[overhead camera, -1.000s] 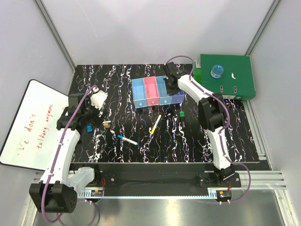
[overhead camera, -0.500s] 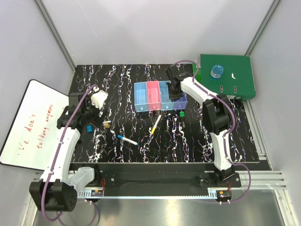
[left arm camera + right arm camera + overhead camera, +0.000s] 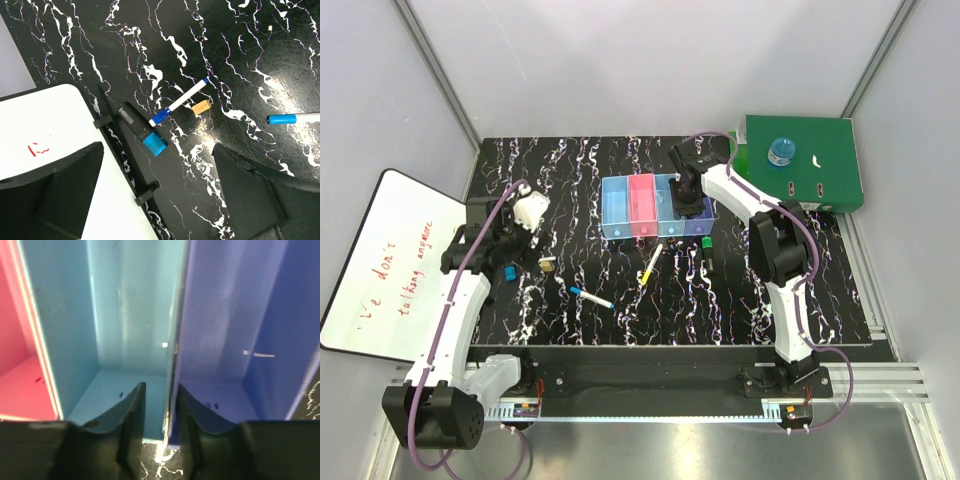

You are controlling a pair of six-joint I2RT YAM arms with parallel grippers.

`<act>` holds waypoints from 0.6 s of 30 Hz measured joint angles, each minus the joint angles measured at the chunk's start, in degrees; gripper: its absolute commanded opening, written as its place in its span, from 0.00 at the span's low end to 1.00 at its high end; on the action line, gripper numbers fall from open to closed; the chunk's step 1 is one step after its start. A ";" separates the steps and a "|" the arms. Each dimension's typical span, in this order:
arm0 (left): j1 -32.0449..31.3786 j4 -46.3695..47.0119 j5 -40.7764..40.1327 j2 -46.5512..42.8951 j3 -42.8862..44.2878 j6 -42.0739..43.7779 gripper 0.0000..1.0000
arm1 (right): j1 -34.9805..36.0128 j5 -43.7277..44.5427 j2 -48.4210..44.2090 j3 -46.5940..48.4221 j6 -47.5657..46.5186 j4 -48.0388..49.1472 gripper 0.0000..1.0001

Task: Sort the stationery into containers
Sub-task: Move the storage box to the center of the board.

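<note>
The right hand [image 3: 159, 405] straddles the wall between the light blue and purple bins [image 3: 175, 340].

Black marble-patterned table [image 3: 620, 310] lying under my view, white veins running across it. Whiteboard [image 3: 390, 260] sitting at left, overhanging table's left edge, red writing showing on it. In my left wrist view, whiteboard corner [image 3: 55, 130] showing small red marks. Big green folder [image 3: 820, 185] lying at far right corner. Purple cables [image 3: 460, 290] trailing along both sides. Grey walls [image 3: 640, 60] standing around table.
</note>
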 measured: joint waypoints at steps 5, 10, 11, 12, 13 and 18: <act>0.00 0.00 0.39 -0.04 0.00 0.00 0.99 | 0.50 -1.27 0.00 0.28 -0.94 -0.15 0.56; 0.00 -0.02 0.79 -0.66 0.00 0.00 0.99 | 0.57 -1.49 -0.44 1.79 -2.99 -0.72 0.61; 0.00 -0.04 0.94 -0.90 0.00 0.00 0.99 | 0.57 -1.46 -0.72 2.16 -3.65 -0.92 0.64; 0.00 -0.04 1.11 -1.18 0.00 0.00 0.99 | 0.57 -1.46 -1.22 2.43 -4.35 -1.03 0.64; 0.00 -0.07 1.33 -1.40 0.02 0.00 0.99 | 0.57 -1.49 -1.70 2.73 -5.11 -1.18 0.66; 0.00 -0.28 3.13 -2.93 0.63 -0.02 0.99 | 0.57 -0.04 -5.18 7.87 -13.20 -2.14 0.73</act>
